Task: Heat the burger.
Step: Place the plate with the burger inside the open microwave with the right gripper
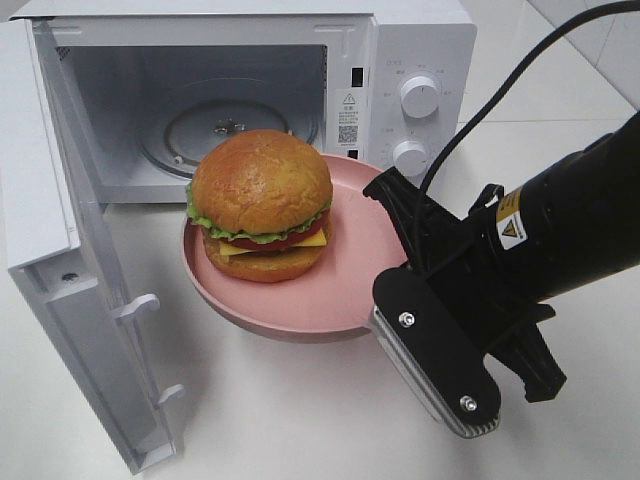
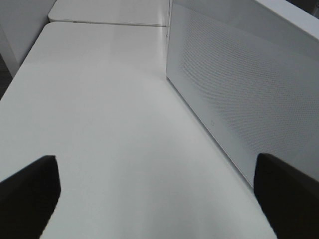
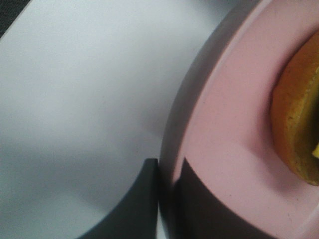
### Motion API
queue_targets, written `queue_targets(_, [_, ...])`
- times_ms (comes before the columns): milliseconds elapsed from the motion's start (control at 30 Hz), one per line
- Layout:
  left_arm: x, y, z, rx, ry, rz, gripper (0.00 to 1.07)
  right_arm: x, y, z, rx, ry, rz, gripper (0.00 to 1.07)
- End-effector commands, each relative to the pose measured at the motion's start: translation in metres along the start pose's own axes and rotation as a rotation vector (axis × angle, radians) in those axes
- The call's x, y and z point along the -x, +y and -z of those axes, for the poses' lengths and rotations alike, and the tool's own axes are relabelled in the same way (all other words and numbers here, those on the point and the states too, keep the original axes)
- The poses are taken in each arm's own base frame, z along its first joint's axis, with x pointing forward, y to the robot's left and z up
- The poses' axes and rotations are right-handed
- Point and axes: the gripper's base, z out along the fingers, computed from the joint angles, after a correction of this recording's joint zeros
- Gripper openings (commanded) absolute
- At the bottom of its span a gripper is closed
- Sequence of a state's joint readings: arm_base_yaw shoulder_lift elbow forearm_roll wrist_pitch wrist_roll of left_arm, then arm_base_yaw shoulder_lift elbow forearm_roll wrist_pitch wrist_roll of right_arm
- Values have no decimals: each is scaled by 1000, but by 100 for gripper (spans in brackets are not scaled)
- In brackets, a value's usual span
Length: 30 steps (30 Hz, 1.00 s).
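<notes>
- Bench (image 1: 300, 430): white and plain, filling the lower half of the high view and carrying everything listed.
- Microwave (image 1: 425, 45): white, set across the upper part of the frame, its cavity exposed and facing the camera.
- Microwave door (image 1: 60, 260): swung fully open at the left edge of the frame, inner face showing, with two latch hooks on its lower right edge.
- Right arm (image 1: 580, 210): black, entering from the right edge at mid-height, bearing a yellow warning label. A black cable (image 1: 520, 70) ran off to the upper right.
- Plate (image 1: 350, 285): pink and round, at frame centre just in front of the cavity and outside it. Whether it rested on the bench or was lifted off it could not be told.
- Right end effector (image 3: 167, 174): clenched on the plate's right rim, one finger over the inner face and one against the outside, as the wrist view showed.
- Burger (image 1: 262, 200): glossy golden-brown bun, with lettuce, tomato, cheese and patty visible. It sat on the left part of the plate, left of frame centre, not inside the microwave.
- Left end effector (image 2: 159, 199): released, fingers spread wide and holding nothing, over bare bench beside a perforated white panel (image 2: 239, 89).
- Turntable (image 1: 195, 135): clear glass disc on the cavity floor, behind the burger.
- Two knobs (image 1: 420, 95): white, stacked on the control panel at upper right of centre.
</notes>
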<state>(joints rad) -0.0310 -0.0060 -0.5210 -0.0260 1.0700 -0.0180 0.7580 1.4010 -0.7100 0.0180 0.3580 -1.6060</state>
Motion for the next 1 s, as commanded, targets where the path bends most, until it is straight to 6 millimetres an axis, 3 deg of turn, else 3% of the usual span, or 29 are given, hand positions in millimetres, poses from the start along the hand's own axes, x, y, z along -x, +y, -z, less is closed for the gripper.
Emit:
queue_targets(33, [-1,0,0,1,-2,2,98,-1,-9,2,-93,5,11,0])
queue_targets(1000, [-1,0,0,1,-2,2,98,-7,-70,-44,6,-5,-100,0])
